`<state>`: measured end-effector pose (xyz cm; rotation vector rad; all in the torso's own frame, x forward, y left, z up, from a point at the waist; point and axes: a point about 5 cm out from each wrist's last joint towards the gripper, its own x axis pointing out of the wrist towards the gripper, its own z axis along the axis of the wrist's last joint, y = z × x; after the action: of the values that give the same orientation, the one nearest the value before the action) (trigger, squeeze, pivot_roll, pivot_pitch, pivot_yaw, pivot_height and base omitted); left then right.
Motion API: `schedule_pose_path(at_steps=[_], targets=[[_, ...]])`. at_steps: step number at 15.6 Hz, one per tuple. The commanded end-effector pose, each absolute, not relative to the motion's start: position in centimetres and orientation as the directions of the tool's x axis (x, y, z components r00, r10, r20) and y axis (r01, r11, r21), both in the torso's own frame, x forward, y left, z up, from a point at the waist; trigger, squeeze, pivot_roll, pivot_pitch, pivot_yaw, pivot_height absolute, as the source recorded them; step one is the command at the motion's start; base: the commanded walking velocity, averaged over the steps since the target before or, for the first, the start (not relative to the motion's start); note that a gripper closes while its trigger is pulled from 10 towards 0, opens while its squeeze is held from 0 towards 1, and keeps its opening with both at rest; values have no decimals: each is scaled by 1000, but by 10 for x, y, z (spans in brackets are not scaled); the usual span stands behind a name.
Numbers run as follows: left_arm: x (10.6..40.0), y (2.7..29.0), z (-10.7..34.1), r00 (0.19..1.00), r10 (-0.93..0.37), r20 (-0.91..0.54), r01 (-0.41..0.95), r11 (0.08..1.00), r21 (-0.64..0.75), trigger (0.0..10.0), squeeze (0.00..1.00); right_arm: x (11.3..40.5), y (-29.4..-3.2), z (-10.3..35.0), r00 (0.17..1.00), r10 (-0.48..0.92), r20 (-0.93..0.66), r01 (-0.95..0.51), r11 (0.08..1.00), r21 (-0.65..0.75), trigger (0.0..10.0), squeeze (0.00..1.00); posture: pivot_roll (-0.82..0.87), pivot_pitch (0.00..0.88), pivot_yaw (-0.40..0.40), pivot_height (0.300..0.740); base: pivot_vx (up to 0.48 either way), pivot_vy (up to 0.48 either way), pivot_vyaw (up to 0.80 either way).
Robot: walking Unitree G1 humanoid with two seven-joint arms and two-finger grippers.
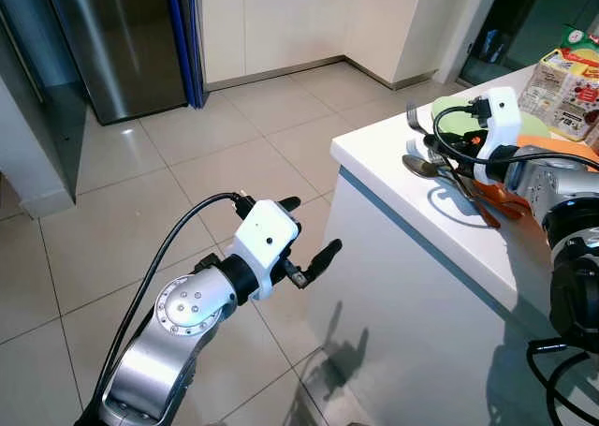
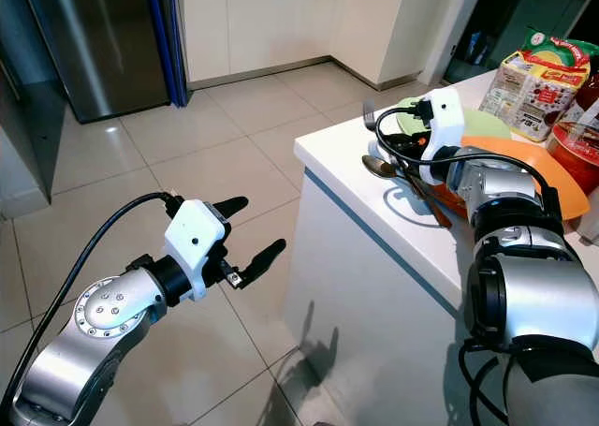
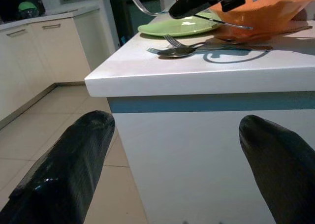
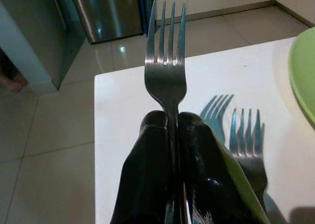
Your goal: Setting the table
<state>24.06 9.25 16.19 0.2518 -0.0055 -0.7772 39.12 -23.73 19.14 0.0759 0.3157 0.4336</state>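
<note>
- The right gripper (image 4: pixel 170 135) pinches a fork (image 4: pixel 165 61) by its handle, tines pointing outward, at the centre of the right wrist view; that probably keeps the fork free to lay flat.
- It hangs over the white table (image 1: pixel 393 154) at the right of the left eye view, near a spoon (image 1: pixel 419 167), a second fork (image 4: pixel 246 135), and a green plate (image 4: pixel 305 71).
- The left gripper (image 1: pixel 304 239) is spread and empty at lower centre, over the floor tiles, clear of the work.

The fork (image 4: pixel 166 76) clamped in the right gripper (image 4: pixel 170 135) is brushed metal with a dull shine; the fingers (image 4: pixel 147 175) look like glossy black rubber. Below it a second metal fork (image 4: pixel 248 145) lies on the smooth, matt white table (image 4: pixel 123 111). The floor (image 1: pixel 234 154) is glossy tile.
</note>
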Motion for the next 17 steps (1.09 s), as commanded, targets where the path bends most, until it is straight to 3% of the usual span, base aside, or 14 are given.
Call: schedule_pose_path(at_steps=[1, 4, 6, 8, 11, 12, 15, 16, 17], targets=[[242, 90, 164, 700, -709, -80, 705, 671, 229, 10000, 0, 390, -246, 194, 885, 391, -251, -365, 919, 146, 0, 0, -38, 0, -86, 740, 0, 0, 0], [251, 95, 172, 765, -644, -15, 626, 738, 251, 10000, 0, 392, -246, 213, 894, 433, -117, -391, 880, 271, 0, 0, -33, 0, -87, 740, 0, 0, 0], [267, 110, 179, 879, -475, 40, 453, 859, 240, 10000, 0, 390, -244, 227, 869, 495, -18, -455, 811, 367, 0, 0, -14, 0, -112, 740, 0, 0, 0], [271, 118, 179, 912, -407, 48, 383, 888, 253, 10000, 0, 376, -235, 231, 844, 532, 71, -500, 732, 463, 0, 0, -10, 0, -100, 740, 0, 0, 0], [270, 119, 177, 914, -404, 45, 381, 890, 251, 10000, 0, 349, -220, 232, 814, 557, 165, -538, 614, 578, 0, 0, -15, 0, -81, 740, 0, 0, 0], [271, 119, 177, 915, -401, 50, 378, 892, 246, 10000, 0, 339, -218, 230, 807, 563, 178, -548, 603, 579, 0, 0, -14, 0, -78, 740, 0, 0, 0], [271, 117, 178, 915, -399, 56, 372, 891, 260, 10000, 0, 315, -202, 220, 831, 543, 122, -533, 714, 455, 0, 0, 0, 0, -86, 740, 0, 0, 0], [272, 118, 179, 923, -379, 61, 352, 899, 262, 10000, 0, 308, -195, 218, 876, 463, 136, -475, 777, 413, 9176, 0, 7, 0, -91, 740, 0, 0, 0], [273, 120, 179, 930, -362, 62, 333, 902, 274, 10000, 0, 305, -193, 217, 894, 428, 131, -444, 805, 394, 10000, 0, 9, 0, -91, 740, 0, 0, 0]])
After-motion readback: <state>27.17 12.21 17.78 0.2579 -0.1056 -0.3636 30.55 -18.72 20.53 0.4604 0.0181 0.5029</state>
